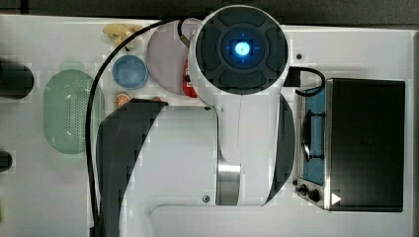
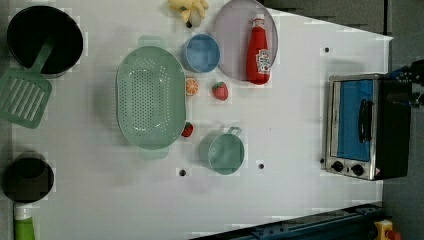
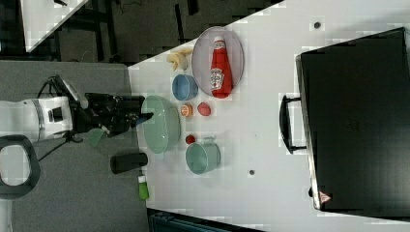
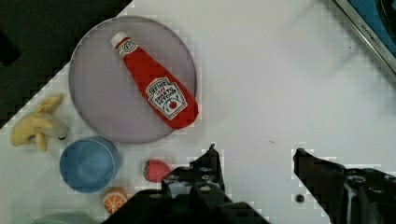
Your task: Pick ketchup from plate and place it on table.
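I am holding my gripper [image 4: 254, 151] open above the white desk [image 2: 280, 125], its two dark fingers [image 4: 210, 163] standing apart with nothing between them and only bare desk showing in the gap. The ketchup [image 4: 156, 84] is lying on its side on the plate [image 4: 93, 102], white cap pointing toward the plate's far rim and its red base reaching over the rim nearest my fingers, label facing up. In the left view the ketchup [image 2: 258, 50] is lying along the right side of the plate [image 2: 230, 35], at the top of the desk. Just beside the plate a small blue bowl [image 2: 201, 52] is sitting, and a bunch of bananas [image 2: 189, 10] is resting near the desk's edge by both. A strawberry [image 2: 220, 90] and an orange half [image 2: 192, 86] are lying near the bowl and a green perforated basket [image 2: 150, 97]. A second small strawberry [image 2: 187, 130] is lying against the basket's rim, with a green mug [image 2: 226, 152] near it. A toaster oven [image 2: 362, 125] with a blue door is standing at the left view's right, well apart from the plate. In the top view my arm [image 1: 237, 98] is covering much of the desk, with a sliver of the ketchup [image 1: 189, 86] showing at its edge.
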Controlling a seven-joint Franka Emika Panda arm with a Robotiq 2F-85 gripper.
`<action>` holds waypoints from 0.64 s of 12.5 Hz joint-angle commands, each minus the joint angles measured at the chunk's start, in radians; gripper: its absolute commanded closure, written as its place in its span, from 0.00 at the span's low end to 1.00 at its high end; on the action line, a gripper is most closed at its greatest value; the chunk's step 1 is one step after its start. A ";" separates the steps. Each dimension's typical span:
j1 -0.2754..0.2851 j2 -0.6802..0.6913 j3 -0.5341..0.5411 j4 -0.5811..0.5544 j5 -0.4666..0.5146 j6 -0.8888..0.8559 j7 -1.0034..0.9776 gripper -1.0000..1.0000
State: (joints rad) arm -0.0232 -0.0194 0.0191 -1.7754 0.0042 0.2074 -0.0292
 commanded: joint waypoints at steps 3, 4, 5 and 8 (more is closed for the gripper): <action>-0.094 -0.175 0.063 -0.080 0.019 -0.156 0.048 0.00; -0.094 -0.175 0.065 -0.080 0.019 -0.153 0.048 0.00; -0.093 -0.172 0.066 -0.080 0.019 -0.149 0.044 0.00; -0.090 -0.140 0.075 -0.079 0.019 -0.127 -0.052 0.00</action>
State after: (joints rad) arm -0.1184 -0.2013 0.0850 -1.8516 0.0136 0.0671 -0.0450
